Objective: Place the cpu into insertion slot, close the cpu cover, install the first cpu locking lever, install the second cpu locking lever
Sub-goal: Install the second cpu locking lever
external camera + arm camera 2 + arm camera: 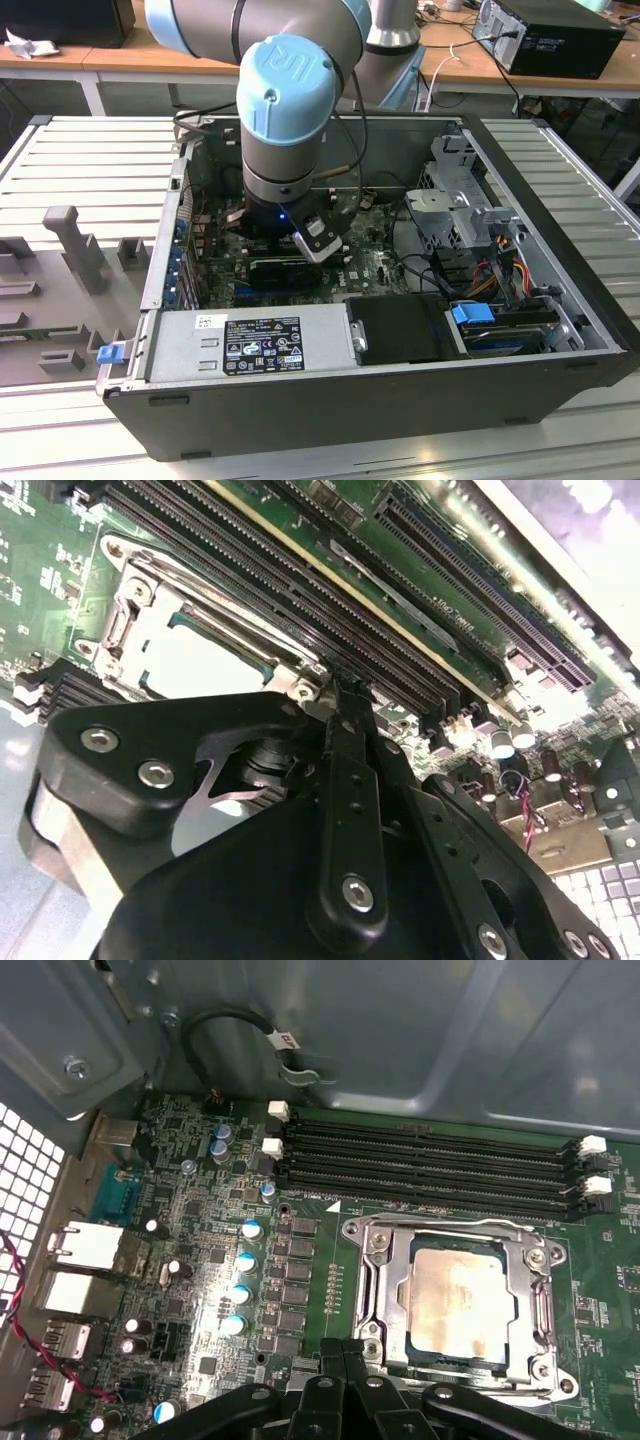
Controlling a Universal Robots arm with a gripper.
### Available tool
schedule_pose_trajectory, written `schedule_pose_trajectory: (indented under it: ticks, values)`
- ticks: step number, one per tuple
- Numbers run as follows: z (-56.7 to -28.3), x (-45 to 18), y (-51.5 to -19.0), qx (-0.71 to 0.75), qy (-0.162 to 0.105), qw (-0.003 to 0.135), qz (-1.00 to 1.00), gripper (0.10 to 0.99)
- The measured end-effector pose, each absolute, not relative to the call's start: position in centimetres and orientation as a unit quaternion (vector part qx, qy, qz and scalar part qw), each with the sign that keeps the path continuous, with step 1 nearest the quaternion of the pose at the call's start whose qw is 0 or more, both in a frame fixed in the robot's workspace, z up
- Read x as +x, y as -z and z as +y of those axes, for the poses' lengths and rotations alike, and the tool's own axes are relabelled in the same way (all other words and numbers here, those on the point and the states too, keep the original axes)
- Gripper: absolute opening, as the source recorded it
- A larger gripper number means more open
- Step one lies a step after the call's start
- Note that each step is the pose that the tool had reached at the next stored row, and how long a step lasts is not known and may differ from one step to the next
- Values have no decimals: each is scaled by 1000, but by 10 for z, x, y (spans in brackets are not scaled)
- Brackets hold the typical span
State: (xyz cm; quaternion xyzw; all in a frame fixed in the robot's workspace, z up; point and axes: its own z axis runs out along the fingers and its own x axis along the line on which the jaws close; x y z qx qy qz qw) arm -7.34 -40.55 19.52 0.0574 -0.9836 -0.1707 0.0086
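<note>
The cpu [462, 1295] sits seated in the insertion slot [400, 1345], its dull metal top showing through the cut-out of the cpu cover [375, 1280], which lies flat down over the socket. A thin wire lever [440, 1224] runs along the cover's edge nearest the memory slots [430, 1165]; whether it is hooked under its catch cannot be determined from these views.

The gripper [343, 1352] stands low inside the computer case [560, 375], with the jaws drawn together, tips touching or nearly so. They hold nothing. In both wrist views the tips [345, 695] rest at the corner of the socket frame, beside a mounting screw [305, 689], close to or in contact with the cover's edge; actual contact cannot be confirmed.

Risks noted:
- A push at this corner that slides off the thin metal would likely drive the tips into the green board [300, 1290] or the row of small capacitors [240, 1295] alongside.
- Pressure on the cover rather than on a lever could bear unevenly on the chip and stress the pin field beneath.
- A lever released before it is caught is liable to spring back up and leave the cover unsecured.
- The cables [425, 265] within the case lie near the arm's path and could snag.
</note>
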Motion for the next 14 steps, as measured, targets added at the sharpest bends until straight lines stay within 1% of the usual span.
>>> schedule_pose_trajectory:
  ticks: [9,14]
  values:
    - [-405,-73,-220,57,170,9,-984,106]
    - [-405,-73,-222,57,170,9,-984,106]
